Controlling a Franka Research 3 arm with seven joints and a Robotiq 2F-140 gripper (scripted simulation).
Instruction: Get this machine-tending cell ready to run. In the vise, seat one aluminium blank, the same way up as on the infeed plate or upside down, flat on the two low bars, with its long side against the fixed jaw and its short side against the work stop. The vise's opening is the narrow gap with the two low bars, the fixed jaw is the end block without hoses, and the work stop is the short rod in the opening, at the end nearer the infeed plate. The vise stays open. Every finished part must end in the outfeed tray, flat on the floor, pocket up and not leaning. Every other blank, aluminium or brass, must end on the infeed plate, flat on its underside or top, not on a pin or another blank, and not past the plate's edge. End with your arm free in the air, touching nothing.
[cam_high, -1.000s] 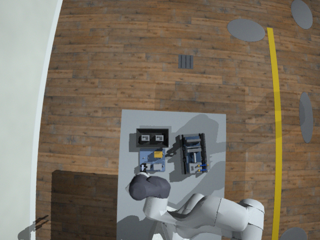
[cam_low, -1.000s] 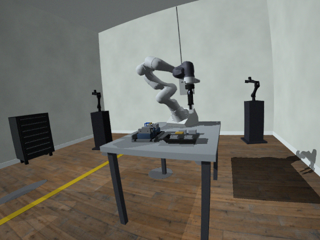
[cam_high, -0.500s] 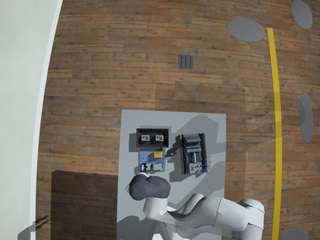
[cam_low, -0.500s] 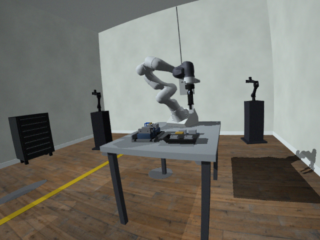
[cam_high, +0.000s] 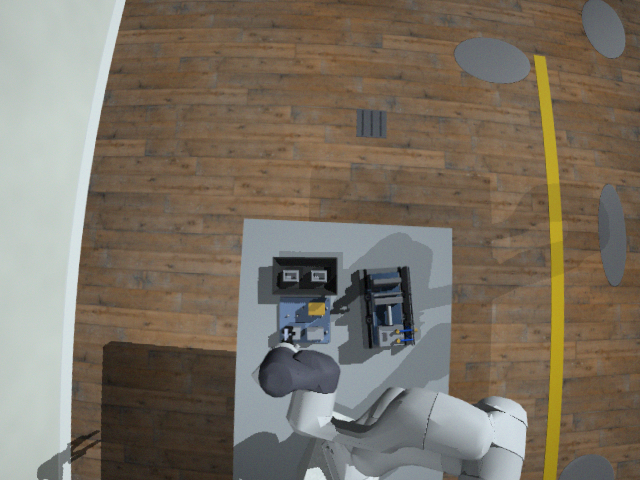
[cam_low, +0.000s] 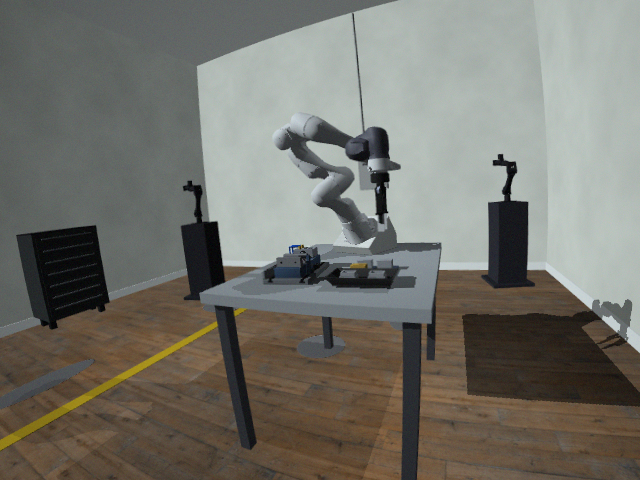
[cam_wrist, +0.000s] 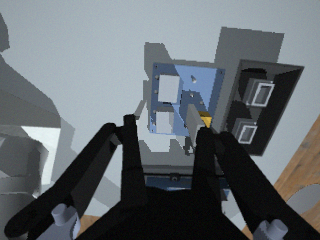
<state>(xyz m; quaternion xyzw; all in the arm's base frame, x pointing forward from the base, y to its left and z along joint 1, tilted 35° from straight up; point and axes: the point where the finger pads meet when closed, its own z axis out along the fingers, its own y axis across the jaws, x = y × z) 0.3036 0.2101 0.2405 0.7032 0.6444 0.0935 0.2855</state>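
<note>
Two finished parts (cam_high: 303, 276) are already laid in the outfeed tray (cam_high: 276, 295). The vise (cam_high: 386, 305) is seen with no blank in it; two aluminium blanks (cam_wrist: 167, 106) and one brass blank (cam_high: 316, 308) are left on the infeed plate (cam_high: 287, 314). The gripper (cam_wrist: 162, 131) is held high over the plate, jaws half parted and nothing gripped.

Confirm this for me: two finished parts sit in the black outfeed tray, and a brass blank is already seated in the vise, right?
Not quite. The two grey finished parts do sit in the black outfeed tray, but the yellow brass blank lies on the blue infeed plate, not in the blue-grey vise; the top view shows it.
</note>
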